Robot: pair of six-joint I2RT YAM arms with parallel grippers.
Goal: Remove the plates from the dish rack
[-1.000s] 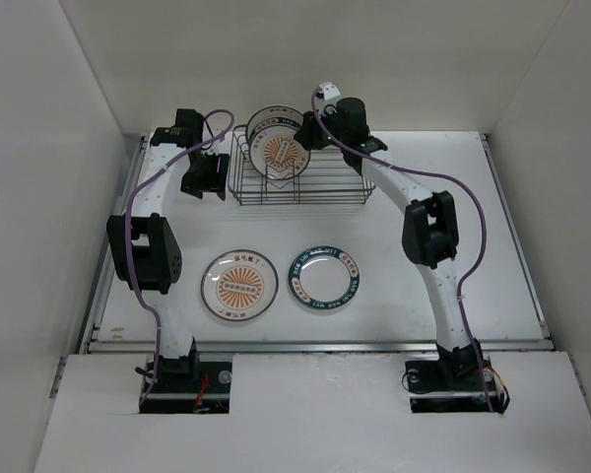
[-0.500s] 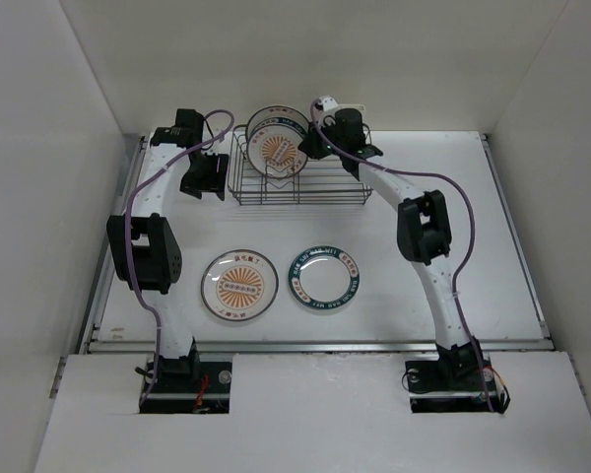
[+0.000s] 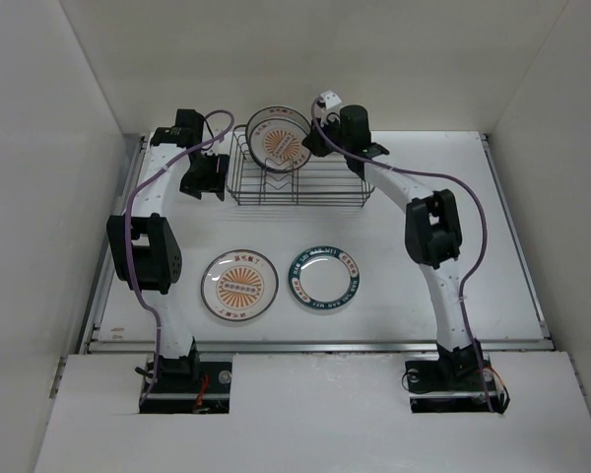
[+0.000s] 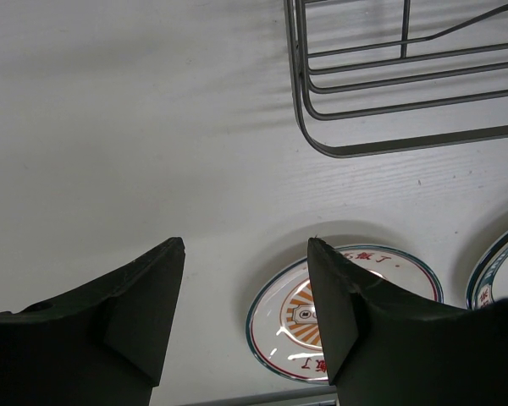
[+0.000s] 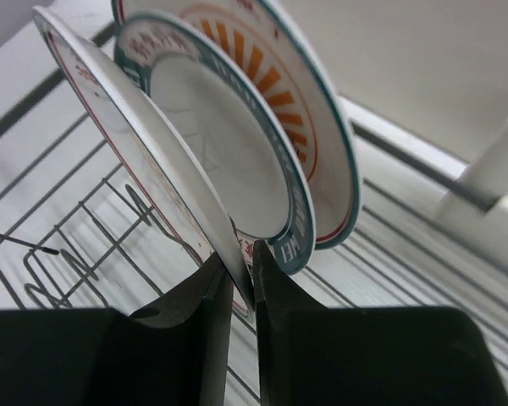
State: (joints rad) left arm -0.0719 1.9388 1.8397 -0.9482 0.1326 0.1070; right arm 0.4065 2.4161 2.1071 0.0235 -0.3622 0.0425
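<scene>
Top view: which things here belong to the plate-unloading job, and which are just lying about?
Job: dark wire dish rack; three upright round white plates at it, nearest one pinched by right gripper; orange-centred round white plate and teal-rimmed round white plate, lying flat; open left gripper.
Just there: white tabletop; purple arm cables.

The right pincer is clamped on the lower rim of the front plate, one dark finger on each face of its thin edge. This plate is seen almost edge-on and tilts away to the upper left. Close behind it stands a middle plate with a teal lettered band, and behind that a back plate with orange rays. The wires of the rack run underneath, over the pale worktop. A white plastic piece sits at the right edge.
</scene>
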